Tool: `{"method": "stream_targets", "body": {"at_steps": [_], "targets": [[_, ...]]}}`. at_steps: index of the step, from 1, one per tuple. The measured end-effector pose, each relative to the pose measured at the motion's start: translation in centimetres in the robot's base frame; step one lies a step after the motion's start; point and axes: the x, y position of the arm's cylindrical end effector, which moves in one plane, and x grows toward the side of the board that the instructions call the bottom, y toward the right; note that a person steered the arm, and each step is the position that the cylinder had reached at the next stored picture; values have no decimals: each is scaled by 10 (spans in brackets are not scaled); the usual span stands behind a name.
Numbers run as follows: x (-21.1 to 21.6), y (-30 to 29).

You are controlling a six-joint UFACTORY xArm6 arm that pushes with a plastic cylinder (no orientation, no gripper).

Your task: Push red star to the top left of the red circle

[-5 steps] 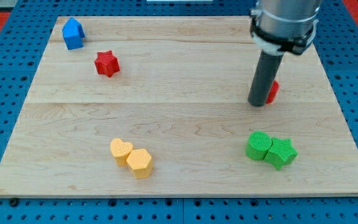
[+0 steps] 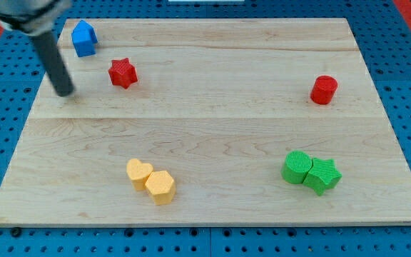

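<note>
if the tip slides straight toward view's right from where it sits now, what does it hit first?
My tip sits left of and slightly below the small red star block. Straight right, it probably passes just under the star; beyond that, the red cylinder looks in the way. Depth uncertain.

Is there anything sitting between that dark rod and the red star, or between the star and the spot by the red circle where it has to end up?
Nothing visible. My tip sits left of the red star with bare board between. From the star to the red circle, the board is bare too.
</note>
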Motion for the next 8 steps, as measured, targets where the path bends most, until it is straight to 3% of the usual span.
{"method": "stream_targets", "body": {"at_steps": [1, 3, 4, 5, 6, 7, 8], "targets": [[-34, -3], [0, 166], [-1, 185], [14, 60], [12, -29], [-16, 1], [-42, 92]]}}
